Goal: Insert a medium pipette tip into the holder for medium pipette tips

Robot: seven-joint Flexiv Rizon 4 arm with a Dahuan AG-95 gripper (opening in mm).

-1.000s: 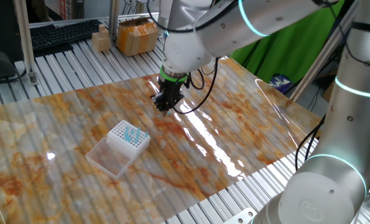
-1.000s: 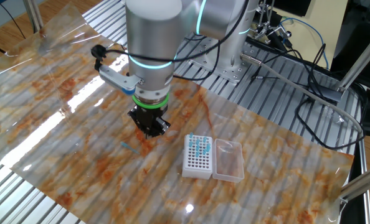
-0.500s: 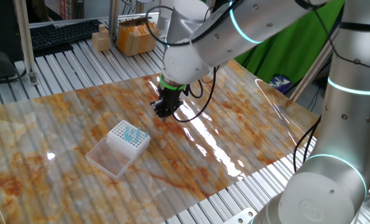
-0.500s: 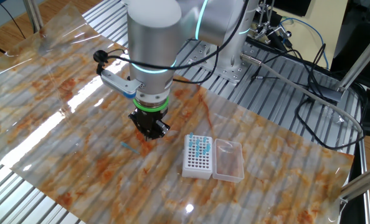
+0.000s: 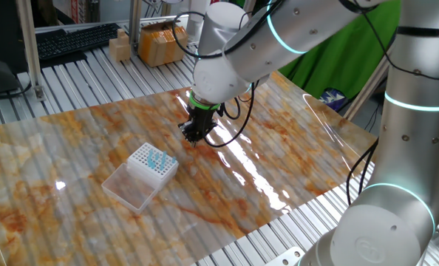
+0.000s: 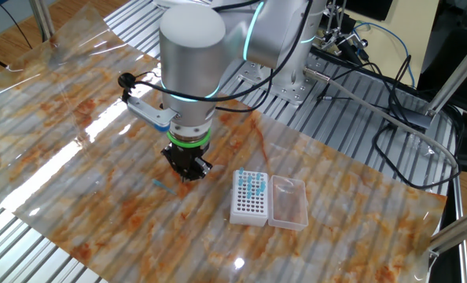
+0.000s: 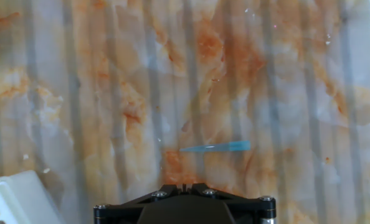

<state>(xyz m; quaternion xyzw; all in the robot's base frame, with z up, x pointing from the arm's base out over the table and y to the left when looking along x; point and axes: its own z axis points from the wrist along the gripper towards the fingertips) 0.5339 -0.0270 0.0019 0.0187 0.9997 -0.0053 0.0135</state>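
The medium pipette tip is a thin pale blue tip lying flat on the marbled sheet; in the hand view it is just ahead of my gripper. It also shows in the other fixed view, left of my gripper. The jaws are together with nothing between them, low over the sheet. The holder for medium pipette tips is a white rack with a hole grid, apart from the gripper. Its corner shows in the hand view.
A bunch of teal tips stands in the rack. A clear lid is attached to its side. Cardboard boxes and a keyboard are at the far edge. Cables lie on the slatted table beside the sheet.
My gripper has moved down a little and shifted slightly over the sheet, nearer the lying tip. The tip and the rack have not moved.
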